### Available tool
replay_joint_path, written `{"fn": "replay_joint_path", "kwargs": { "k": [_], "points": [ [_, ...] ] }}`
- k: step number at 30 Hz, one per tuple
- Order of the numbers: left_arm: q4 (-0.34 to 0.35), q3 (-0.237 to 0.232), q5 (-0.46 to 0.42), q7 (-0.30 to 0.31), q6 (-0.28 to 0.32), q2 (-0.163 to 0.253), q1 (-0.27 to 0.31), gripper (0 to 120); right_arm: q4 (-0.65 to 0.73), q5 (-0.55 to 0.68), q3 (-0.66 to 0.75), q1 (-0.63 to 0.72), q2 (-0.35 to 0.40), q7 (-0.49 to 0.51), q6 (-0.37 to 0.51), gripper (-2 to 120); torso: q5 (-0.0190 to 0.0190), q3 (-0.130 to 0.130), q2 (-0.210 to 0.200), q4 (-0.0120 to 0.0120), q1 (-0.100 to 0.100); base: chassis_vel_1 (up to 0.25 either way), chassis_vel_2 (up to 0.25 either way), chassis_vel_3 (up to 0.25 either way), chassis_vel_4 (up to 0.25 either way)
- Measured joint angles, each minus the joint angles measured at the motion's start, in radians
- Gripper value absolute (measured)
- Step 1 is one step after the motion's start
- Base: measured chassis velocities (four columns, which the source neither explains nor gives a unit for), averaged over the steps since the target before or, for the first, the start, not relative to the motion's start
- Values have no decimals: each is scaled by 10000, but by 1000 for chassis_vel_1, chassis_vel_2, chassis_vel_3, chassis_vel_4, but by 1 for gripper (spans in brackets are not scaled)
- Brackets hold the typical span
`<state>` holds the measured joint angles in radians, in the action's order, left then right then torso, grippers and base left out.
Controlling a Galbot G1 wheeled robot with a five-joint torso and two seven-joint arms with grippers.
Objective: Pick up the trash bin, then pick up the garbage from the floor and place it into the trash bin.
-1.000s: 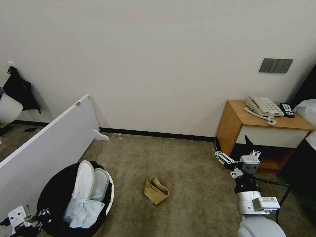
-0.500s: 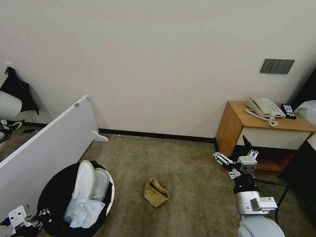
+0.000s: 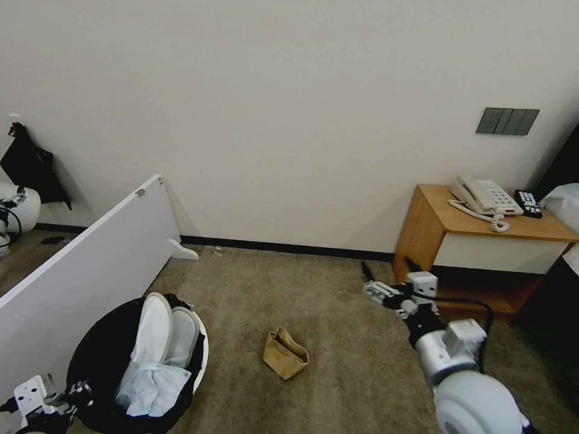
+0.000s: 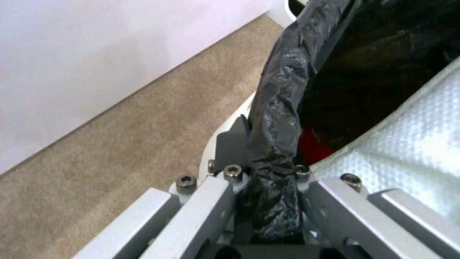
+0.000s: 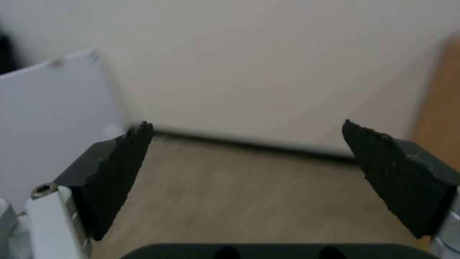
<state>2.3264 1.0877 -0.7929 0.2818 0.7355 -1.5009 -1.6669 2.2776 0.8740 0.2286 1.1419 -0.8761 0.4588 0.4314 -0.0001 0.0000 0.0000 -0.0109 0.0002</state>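
Note:
The trash bin (image 3: 90,361), white with a black bag liner, is at my lower left, holding two white slippers (image 3: 163,331) and pale crumpled tissue. My left gripper (image 3: 66,396) is shut on its near rim; in the left wrist view the left gripper (image 4: 268,172) pinches the black bag edge (image 4: 283,90), with something red (image 4: 314,145) inside. A brown paper bag (image 3: 284,352), garbage, lies on the floor (image 3: 338,307) right of the bin. My right gripper (image 3: 387,269) hovers open above the carpet, right of and beyond the bag. Its dark pads (image 5: 120,169) stand wide apart with nothing between them.
A white board (image 3: 90,265) leans along the left, close behind the bin. A wooden nightstand (image 3: 434,235) with a telephone (image 3: 482,196) stands at the right wall, just beyond my right gripper. Open carpet lies around the paper bag.
My right arm has swung left and forward, away from the nightstand front, with the wrist turned. The left gripper stays shut on the bin rim. The paper bag has not moved.

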Motion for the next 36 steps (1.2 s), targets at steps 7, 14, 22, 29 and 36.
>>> {"fn": "replay_joint_path", "kwargs": {
  "k": [7,14,22,29,36],
  "points": [
    [-42,-61,61,-1,0,-15,5,2,-446,4036,-992,-2250,160,833,2740,100,0,0,0,-1,0,0,0,0,0],
    [-178,-71,97,-4,0,-13,85,2,-1636,4159,-2839,-3670,193,553,3196,100,-1,0,-1,-3,0,0,0,0,0],
    [-344,-126,168,-13,0,-20,145,2,-3017,3016,-4110,-3889,22,30,3158,100,1,0,-1,-3,0,0,0,0,0],
    [-562,-228,319,-77,0,-52,220,2,-4410,2181,-4591,-4104,-293,-868,3102,100,0,0,0,-2,0,0,0,0,0],
    [-683,-231,408,-120,0,-77,240,2,-5680,1464,-5011,-4337,-670,-1699,2800,100,1,0,0,-3,0,0,0,0,0]
  ]
}}
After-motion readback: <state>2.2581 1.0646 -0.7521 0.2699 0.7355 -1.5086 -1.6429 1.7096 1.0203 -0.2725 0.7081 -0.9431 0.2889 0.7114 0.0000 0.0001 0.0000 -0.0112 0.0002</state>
